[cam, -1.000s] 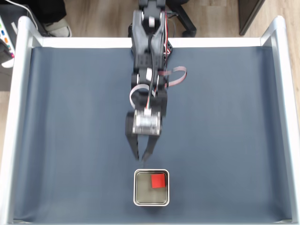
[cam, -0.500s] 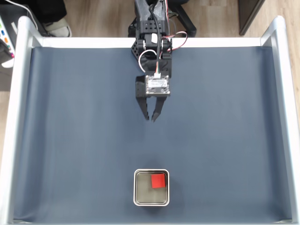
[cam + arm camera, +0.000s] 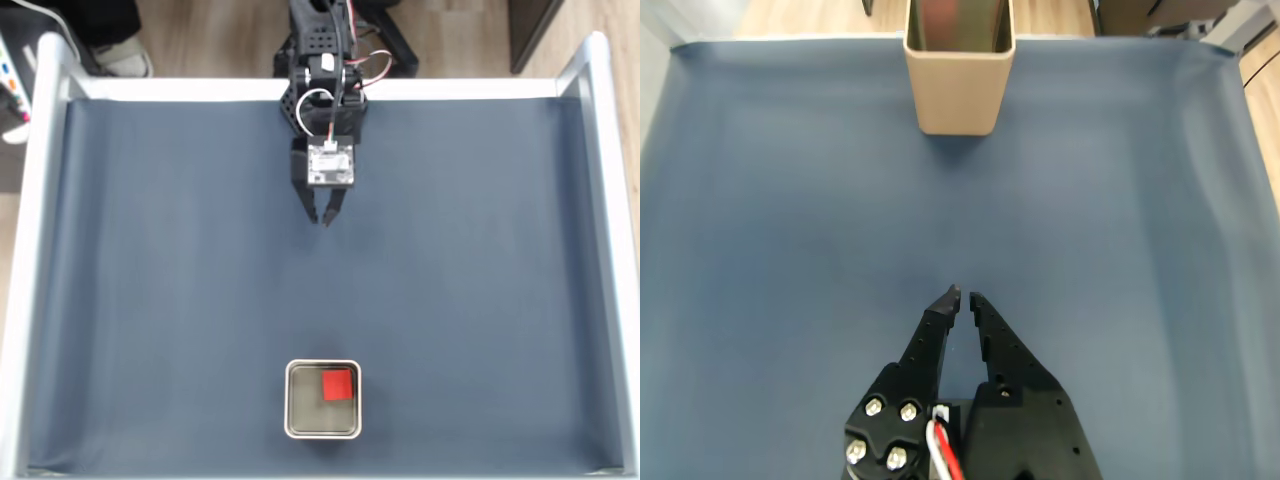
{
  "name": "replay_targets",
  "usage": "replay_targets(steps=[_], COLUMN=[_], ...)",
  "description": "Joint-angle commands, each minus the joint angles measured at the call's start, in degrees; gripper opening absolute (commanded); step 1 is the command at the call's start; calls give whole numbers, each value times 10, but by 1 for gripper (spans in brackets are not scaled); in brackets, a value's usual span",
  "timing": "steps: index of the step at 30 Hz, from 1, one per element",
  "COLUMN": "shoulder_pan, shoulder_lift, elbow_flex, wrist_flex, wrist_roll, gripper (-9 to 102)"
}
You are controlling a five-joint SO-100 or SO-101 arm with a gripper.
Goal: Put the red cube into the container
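Observation:
The red cube point(image 3: 337, 385) lies inside the container point(image 3: 291, 400), in its upper right corner in the fixed view, near the front edge of the blue mat. My gripper point(image 3: 320, 218) hangs far back near the arm's base, well away from the tin, its black fingers nearly touching with nothing between them. In the wrist view the gripper point(image 3: 963, 295) points at the container point(image 3: 958, 95), which stands at the top centre, and a reddish patch shows inside its opening.
A dark blue mat point(image 3: 150, 280) covers the table, bounded by white raised rails point(image 3: 30, 250) at the left, right and back. The arm's base point(image 3: 322, 40) stands at the back centre.
The arm has pulled back from just above the container to the rear of the table. Its fingers have stayed closed. Cube and tin have not moved.

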Motion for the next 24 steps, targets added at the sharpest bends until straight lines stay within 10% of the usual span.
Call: replay_targets(steps=[1,24], shoulder_pan=[5,-1], shoulder_lift=[14,15], elbow_flex=[8,94], wrist_flex=[24,114], wrist_roll=[19,50], gripper=[0,0])
